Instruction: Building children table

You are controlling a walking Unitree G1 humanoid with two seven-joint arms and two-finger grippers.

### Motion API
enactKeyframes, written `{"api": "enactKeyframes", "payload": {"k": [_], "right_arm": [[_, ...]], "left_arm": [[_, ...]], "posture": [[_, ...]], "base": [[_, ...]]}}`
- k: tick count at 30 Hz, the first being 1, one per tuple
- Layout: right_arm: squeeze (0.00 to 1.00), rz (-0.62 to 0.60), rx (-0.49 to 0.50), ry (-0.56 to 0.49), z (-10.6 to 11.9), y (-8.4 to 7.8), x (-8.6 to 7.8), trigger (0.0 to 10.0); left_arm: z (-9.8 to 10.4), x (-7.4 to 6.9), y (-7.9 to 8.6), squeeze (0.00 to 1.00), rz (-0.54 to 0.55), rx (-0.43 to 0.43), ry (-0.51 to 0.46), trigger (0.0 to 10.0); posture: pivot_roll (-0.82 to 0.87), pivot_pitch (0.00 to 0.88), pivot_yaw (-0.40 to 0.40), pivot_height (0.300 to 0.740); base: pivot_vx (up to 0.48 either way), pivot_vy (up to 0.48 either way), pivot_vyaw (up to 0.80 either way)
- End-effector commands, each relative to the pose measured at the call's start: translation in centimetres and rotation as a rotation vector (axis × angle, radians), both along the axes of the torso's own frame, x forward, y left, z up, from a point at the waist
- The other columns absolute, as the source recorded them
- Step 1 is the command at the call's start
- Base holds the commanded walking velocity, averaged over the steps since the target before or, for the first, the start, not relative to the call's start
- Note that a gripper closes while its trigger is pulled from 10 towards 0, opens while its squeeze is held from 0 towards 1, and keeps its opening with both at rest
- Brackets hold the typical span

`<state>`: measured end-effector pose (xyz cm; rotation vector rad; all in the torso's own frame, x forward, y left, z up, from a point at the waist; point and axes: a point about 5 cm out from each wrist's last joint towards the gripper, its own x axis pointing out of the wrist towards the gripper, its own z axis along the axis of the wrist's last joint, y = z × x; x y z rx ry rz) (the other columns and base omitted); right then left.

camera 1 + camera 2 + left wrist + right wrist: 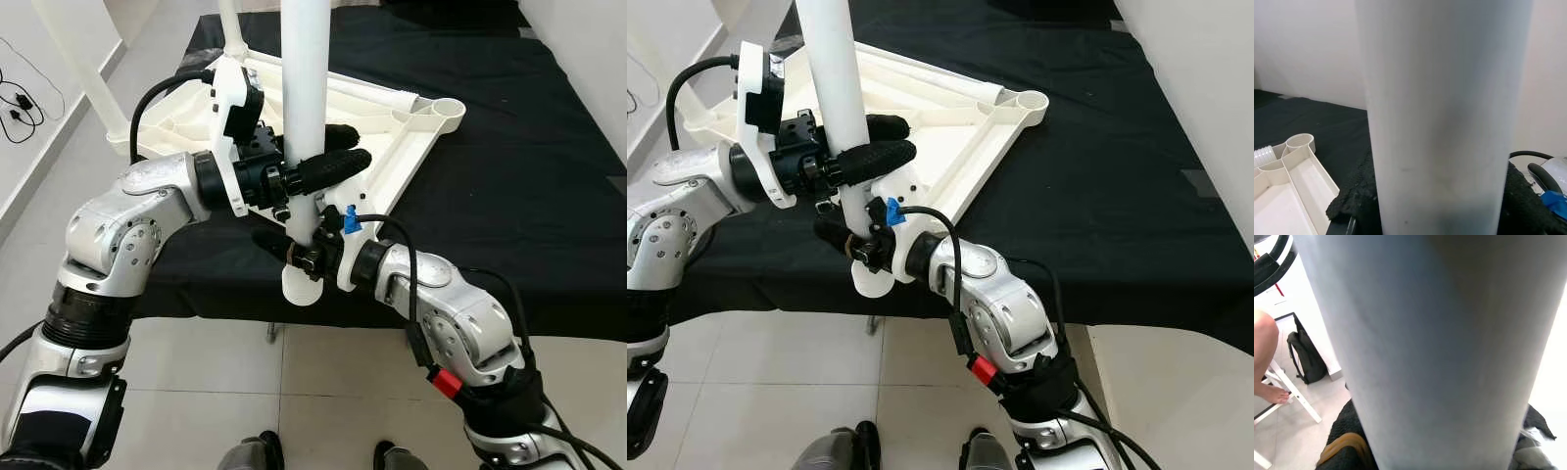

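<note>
The white leg runs off the top edge, its upper end unseen.

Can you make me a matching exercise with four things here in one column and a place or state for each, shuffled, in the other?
1. white table leg
2. left end effector
3. right end effector
4. upside-down tabletop

A. lies on the black cloth
B. grips the leg near its base
C. is held upright by both grippers
D. grips the leg higher up

Pairs: 1-C, 2-D, 3-B, 4-A
</note>
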<state>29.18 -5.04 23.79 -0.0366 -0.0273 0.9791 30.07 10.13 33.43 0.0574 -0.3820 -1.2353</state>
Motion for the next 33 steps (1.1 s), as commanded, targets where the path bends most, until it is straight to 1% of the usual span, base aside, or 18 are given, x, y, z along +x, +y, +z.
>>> {"api": "enactKeyframes", "payload": {"k": [1, 2, 3, 8, 10, 14, 16, 17, 19, 20, 22, 23, 25, 28, 29, 30, 32, 33], "right_arm": [[0.00, 0.056, 0.030, 0.001, 0.2, 1.2, -0.5, 0.0], [0.00, 0.056, 0.030, 0.001, 0.2, 1.2, -0.5, 0.0], [0.00, 0.044, 0.035, -0.005, 0.3, 1.1, -0.3, 0.0], [0.00, -0.004, 0.060, -0.029, 1.0, 0.4, 0.4, 0.0], [0.00, -0.040, 0.069, -0.043, 1.4, -0.2, 1.0, 0.0], [0.00, -0.068, 0.071, -0.054, 1.7, -0.7, 1.5, 0.0], [0.00, -0.126, 0.077, -0.073, 2.2, -1.7, 2.3, 0.0], [0.00, -0.126, 0.077, -0.073, 2.2, -1.7, 2.3, 0.0], [0.00, -0.225, 0.098, -0.100, 2.8, -3.0, 3.6, 0.0], [0.00, -0.225, 0.098, -0.100, 2.8, -3.0, 3.6, 0.0], [0.00, -0.340, 0.149, -0.129, 3.8, -4.5, 4.9, 0.0], [0.00, -0.402, 0.175, -0.155, 4.5, -5.4, 5.5, 0.0], [0.00, -0.440, 0.193, -0.172, 5.0, -6.0, 5.9, 0.0], [0.00, -0.495, 0.247, -0.195, 6.3, -7.4, 6.6, 0.0], [0.00, -0.478, 0.271, -0.212, 6.9, -7.6, 6.5, 0.0], [0.00, -0.478, 0.271, -0.212, 6.9, -7.6, 6.5, 0.0], [0.00, -0.451, 0.292, -0.233, 7.4, -7.7, 6.5, 0.0], [0.00, -0.451, 0.292, -0.233, 7.4, -7.7, 6.5, 0.0]], "left_arm": [[0.9, -0.4, -0.2, 0.38, -0.005, -0.033, -0.054, 0.0], [0.9, -0.4, -0.2, 0.38, -0.005, -0.033, -0.054, 0.0], [1.2, -0.1, -0.1, 1.00, 0.010, -0.053, -0.046, 10.0], [2.9, -0.1, 1.0, 1.00, 0.053, -0.153, -0.049, 10.0], [4.7, -0.2, 2.5, 1.00, 0.099, -0.234, -0.074, 10.0], [6.3, -0.5, 3.8, 1.00, 0.132, -0.304, -0.102, 10.0], [8.3, -1.2, 5.4, 1.00, 0.164, -0.396, -0.141, 10.0], [8.3, -1.2, 5.4, 1.00, 0.164, -0.396, -0.141, 10.0], [9.7, -2.0, 6.4, 1.00, 0.176, -0.475, -0.167, 10.0], [9.7, -2.0, 6.4, 1.00, 0.176, -0.475, -0.167, 10.0], [10.1, -2.6, 7.0, 1.00, 0.160, -0.534, -0.162, 10.0], [9.8, -2.9, 7.1, 1.00, 0.149, -0.547, -0.145, 10.0], [9.6, -3.1, 7.2, 1.00, 0.143, -0.555, -0.130, 10.0], [7.5, -3.3, 6.3, 1.00, 0.125, -0.542, -0.058, 10.0], [5.5, -3.4, 5.3, 1.00, 0.109, -0.504, 0.009, 10.0], [5.5, -3.4, 5.3, 1.00, 0.109, -0.504, 0.009, 10.0], [3.5, -3.7, 4.3, 1.00, 0.089, -0.464, 0.086, 10.0], [3.5, -3.7, 4.3, 1.00, 0.089, -0.464, 0.086, 10.0]], "posture": [[-0.03, 0.192, 0.085, 0.740], [-0.03, 0.192, 0.085, 0.740], [-0.03, 0.192, 0.085, 0.740], [-0.03, 0.195, 0.081, 0.740], [-0.03, 0.196, 0.080, 0.740], [-0.03, 0.196, 0.076, 0.740], [-0.03, 0.194, 0.070, 0.740], [-0.03, 0.194, 0.070, 0.740], [-0.02, 0.191, 0.064, 0.740], [-0.02, 0.191, 0.064, 0.740], [-0.02, 0.188, 0.058, 0.740], [-0.02, 0.191, 0.057, 0.740], [-0.02, 0.191, 0.052, 0.740], [-0.01, 0.197, 0.042, 0.740], [-0.01, 0.208, 0.038, 0.740], [-0.01, 0.208, 0.038, 0.740], [-0.01, 0.208, 0.038, 0.740], [-0.01, 0.208, 0.038, 0.740]], "base": [[0.000, 0.000, 0.00], [0.000, 0.000, 0.00], [0.000, 0.000, 0.00], [0.000, 0.000, 0.00], [0.000, 0.000, 0.00], [0.000, 0.000, 0.00], [0.000, 0.000, 0.00], [0.000, 0.000, 0.00], [0.000, 0.000, 0.00], [0.000, 0.000, 0.00], [0.000, 0.000, 0.00], [0.000, 0.000, 0.00], [0.000, 0.000, 0.00], [0.000, 0.000, 0.00], [0.000, 0.000, 0.00], [0.000, 0.000, 0.00], [0.000, 0.000, 0.00], [0.000, 0.000, 0.00]]}}
